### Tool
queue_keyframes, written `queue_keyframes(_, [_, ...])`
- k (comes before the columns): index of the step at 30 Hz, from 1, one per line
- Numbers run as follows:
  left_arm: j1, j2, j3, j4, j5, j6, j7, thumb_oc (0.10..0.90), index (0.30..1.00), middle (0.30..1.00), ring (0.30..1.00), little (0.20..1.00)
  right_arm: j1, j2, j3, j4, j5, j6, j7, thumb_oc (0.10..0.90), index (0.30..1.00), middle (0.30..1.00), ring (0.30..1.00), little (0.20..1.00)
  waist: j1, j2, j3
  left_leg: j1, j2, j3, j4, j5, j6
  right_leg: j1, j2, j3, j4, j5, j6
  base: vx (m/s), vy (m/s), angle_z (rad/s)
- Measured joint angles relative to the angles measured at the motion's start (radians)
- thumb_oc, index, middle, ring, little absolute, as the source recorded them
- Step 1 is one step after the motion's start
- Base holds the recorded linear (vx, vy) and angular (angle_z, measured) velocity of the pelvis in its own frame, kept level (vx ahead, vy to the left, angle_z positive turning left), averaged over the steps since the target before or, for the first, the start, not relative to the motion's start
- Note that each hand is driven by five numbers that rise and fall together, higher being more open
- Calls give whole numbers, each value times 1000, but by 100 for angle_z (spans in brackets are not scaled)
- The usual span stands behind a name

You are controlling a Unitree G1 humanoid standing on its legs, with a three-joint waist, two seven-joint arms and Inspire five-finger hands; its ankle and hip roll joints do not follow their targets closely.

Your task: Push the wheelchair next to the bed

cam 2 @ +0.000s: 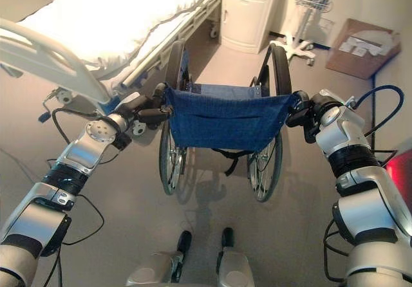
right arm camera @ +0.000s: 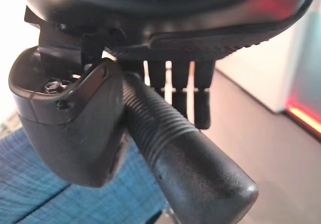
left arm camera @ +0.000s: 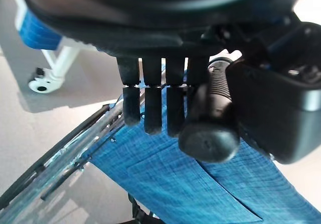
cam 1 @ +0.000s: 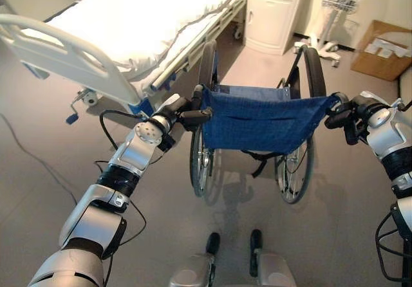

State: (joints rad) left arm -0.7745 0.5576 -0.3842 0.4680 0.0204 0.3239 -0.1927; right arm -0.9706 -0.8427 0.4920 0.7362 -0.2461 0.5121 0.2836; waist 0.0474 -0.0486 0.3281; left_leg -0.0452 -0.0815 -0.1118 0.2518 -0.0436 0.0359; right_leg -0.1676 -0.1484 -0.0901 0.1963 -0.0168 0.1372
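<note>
While both arms reach forward, the left hand (cam 1: 182, 114) is closed round the wheelchair's left push handle (left arm camera: 210, 114), its fingers (left arm camera: 152, 108) hooked over the ribbed black grip and the thumb pressed against the other side, as the left wrist view shows from close by. On the other side the right hand (cam 2: 304, 114) has hold of the right push handle (right arm camera: 185, 158) in the same way: the right wrist view shows the fingers (right arm camera: 178, 91) bent down behind the ribbed grip and the thumb against it in front, with the grip's smooth rounded end standing out past the hand. Between the two hands stretches the blue cloth backrest (cam 1: 261, 123) of the wheelchair (cam 1: 251, 142), its back turned to the robot, with the two large spoked wheels (cam 1: 201, 152) standing on the grey floor (cam 1: 51, 171) below. Just beyond the wheelchair's left wheel is the hospital bed (cam 1: 129, 23), with white bedding and a pale footboard (cam 1: 58, 58); the wheelchair stands close beside the bed's near corner, though whether wheel and bed frame touch is hard to tell. Farther back stands a white bedside cabinet (cam 1: 273, 13), to its right the wheeled base of a stand (cam 1: 325, 46), and by the far wall a brown cardboard box (cam 1: 380, 49).
</note>
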Motion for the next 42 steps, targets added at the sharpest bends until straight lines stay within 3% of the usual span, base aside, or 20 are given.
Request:
queue_keyframes(2, [20, -21, -2, 0, -20, 11, -1, 400, 300, 300, 300, 300, 0, -13, 23, -4, -12, 0, 13, 400, 300, 300, 300, 300, -14, 37, -19, 83, 75, 34, -32, -93, -12, 30, 27, -33, 8, -9, -15, 374, -192, 43])
queue_keyframes(3, [28, -30, 2, 0, -24, 11, 6, 400, 300, 300, 300, 300, 3, -26, 33, -4, -12, 0, 21, 400, 300, 300, 300, 300, -26, 58, -31, 146, 127, 44, -121, -101, -73, 32, 48, -49, 24, -23, -41, 335, -169, 67])
queue_keyframes(4, [28, -47, 2, -3, -26, 10, 25, 400, 300, 300, 300, 300, 6, -37, 31, -3, -11, 0, 21, 400, 300, 300, 300, 300, -32, 59, -32, 176, 150, 50, -155, -88, -83, 32, 58, -51, 34, -36, -61, 329, -171, 57])
queue_keyframes(12, [20, -75, -4, 15, -19, 21, 94, 400, 300, 300, 300, 300, 14, -42, 31, -1, 18, 1, 21, 400, 300, 300, 300, 300, -34, 69, -57, 196, 166, 75, -137, -85, -90, 57, 66, -72, 55, -69, -89, 318, -147, 8])
queue_keyframes(15, [17, -79, -42, 68, 13, 20, 129, 400, 300, 300, 300, 300, 48, 11, 32, 6, 22, 31, 14, 400, 300, 300, 300, 300, -33, 11, -94, 122, 135, 95, 36, -60, -131, 71, 31, -90, 59, -107, -94, 358, -190, 6])
queue_keyframes(17, [33, -78, -50, 135, 24, 20, 135, 400, 300, 300, 300, 300, 74, 83, 43, 17, 27, 59, 0, 400, 300, 300, 300, 300, -21, -8, -99, -24, 125, 98, 389, -10, -152, 158, 63, -55, 17, -117, -126, 355, -114, -8])
queue_keyframes(18, [46, -79, -55, 134, 24, 21, 140, 400, 300, 300, 300, 300, 88, 95, 43, 17, 26, 68, -5, 400, 300, 300, 300, 300, -18, -24, -106, -63, 123, 86, 430, -18, -141, 169, 56, -39, 2, -113, -134, 325, -54, -30])
queue_keyframes(20, [68, -51, -80, 126, 24, 25, 142, 400, 300, 300, 300, 300, 108, 123, 43, 12, 20, 86, -18, 400, 300, 300, 300, 300, 4, -37, -115, -143, 103, 100, 358, -18, -130, 196, 64, -17, -19, -121, -147, 383, -17, -47])
queue_keyframes(21, [78, -53, -83, 119, 24, 31, 138, 400, 300, 300, 300, 300, 113, 120, 48, 11, 21, 88, -18, 400, 300, 300, 300, 300, 33, -26, -116, -169, 99, 122, 266, 11, -114, 215, 72, -6, -23, -116, -146, 550, 70, -40])
queue_keyframes(22, [87, -38, -103, 124, 24, 29, 129, 400, 300, 300, 300, 300, 127, 136, 54, 1, 13, 100, -22, 400, 300, 300, 300, 300, 43, -4, -120, -220, 96, 131, 204, 36, -152, 243, 89, 1, -18, -146, -170, 573, 75, -45])
queue_keyframes(24, [99, -38, -101, 106, 23, 28, 121, 400, 300, 300, 300, 300, 127, 110, 56, -17, 14, 113, -17, 400, 300, 300, 300, 300, 62, 26, -109, -208, 103, 170, 39, 52, -165, 266, 106, 17, -23, -156, -170, 567, 221, -46])
queue_keyframes(25, [101, -38, -106, 97, 17, 32, 101, 400, 300, 300, 300, 300, 131, 91, 60, -29, 12, 115, -5, 400, 300, 300, 300, 300, 83, 69, -105, -205, 125, 165, -92, 65, -187, 304, 130, 34, -40, -161, -171, 627, 287, -75])
queue_keyframes(27, [121, -36, -81, 74, 14, 32, 86, 400, 300, 300, 300, 300, 135, 76, 60, -54, 5, 119, 13, 400, 300, 300, 300, 300, 113, 100, -105, -185, 138, 140, -217, 64, -189, 316, 139, 69, -38, -174, -167, 505, 340, -84])
queue_keyframes(29, [129, -33, -73, 57, 14, 42, 79, 400, 300, 300, 300, 300, 135, 78, 57, -59, -21, 120, 32, 400, 300, 300, 300, 300, 134, 106, -105, -175, 133, 101, -222, 65, -182, 340, 125, 122, -47, -191, -162, 424, 380, -79])
queue_keyframes(31, [130, -25, -67, 49, 14, 43, 62, 400, 300, 300, 300, 300, 140, 72, 42, -73, -24, 122, 55, 400, 300, 300, 300, 300, 133, 104, -106, -160, 142, 144, -138, 63, -179, 371, 93, 138, -66, -206, -146, 301, 291, -55])
queue_keyframes(33, [129, -26, -61, 50, 14, 40, 48, 400, 300, 300, 300, 300, 145, 64, 42, -84, -25, 128, 63, 400, 300, 300, 300, 300, 124, 115, -118, -112, 161, 208, -65, 24, -142, 413, 68, 125, -88, -226, -98, 367, 319, -13])
queue_keyframes(34, [111, -25, -56, 65, 13, 32, 43, 400, 300, 300, 300, 300, 154, 73, 25, -85, -29, 134, 64, 400, 300, 300, 300, 300, 85, 77, -123, -102, 127, 248, -78, 73, -90, 432, 16, 108, -85, -244, -74, 366, 330, 6])
queue_keyframes(35, [87, -16, -49, 73, 13, 24, 47, 400, 300, 300, 300, 300, 158, 88, 9, -82, -25, 138, 62, 400, 300, 300, 300, 300, 81, 36, -127, -98, 94, 260, -88, 79, -79, 402, -21, 98, -43, -242, -37, 267, 263, -4])
queue_keyframes(37, [37, 25, -74, 84, 13, 16, 46, 400, 300, 300, 300, 300, 153, 113, -17, -79, -19, 140, 52, 400, 300, 300, 300, 300, 84, 9, -128, -100, 78, 249, -106, 98, -50, 356, -29, 79, 28, -216, 0, 164, 257, -43])
queue_keyframes(42, [-31, 39, -110, 152, 14, 14, 90, 400, 300, 300, 300, 300, 99, 159, -23, -41, -13, 146, 39, 400, 300, 300, 300, 300, 77, -8, -138, -90, 41, 252, -119, 81, 45, 306, -62, 5, 153, -199, 23, 112, 253, -39])
